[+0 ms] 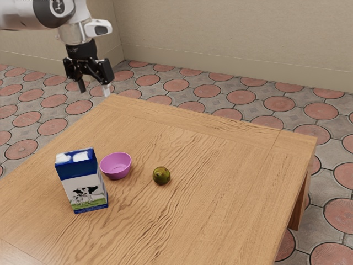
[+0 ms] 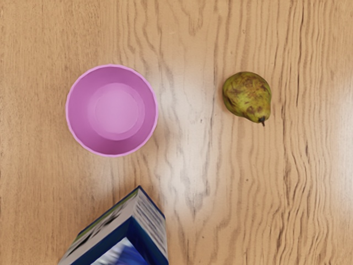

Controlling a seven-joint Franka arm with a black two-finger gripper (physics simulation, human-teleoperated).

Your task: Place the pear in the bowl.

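The fingers point(image 1: 106, 90) stand spread above the bench point(image 1: 220, 182), the arm point(image 1: 33, 15) cropped by the exterior view. The pear point(image 2: 247, 95) lies near the bowl point(image 2: 117, 110), outside it. The wrist view cuts off the carton point(image 2: 129, 234).

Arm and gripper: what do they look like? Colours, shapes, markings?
Arm: white and light grey, rounded; dark round joint cap with a pale marking; white lug with a dark inset near the wrist. Gripper: black, blocky; two slim fingers, one dark, one pale.
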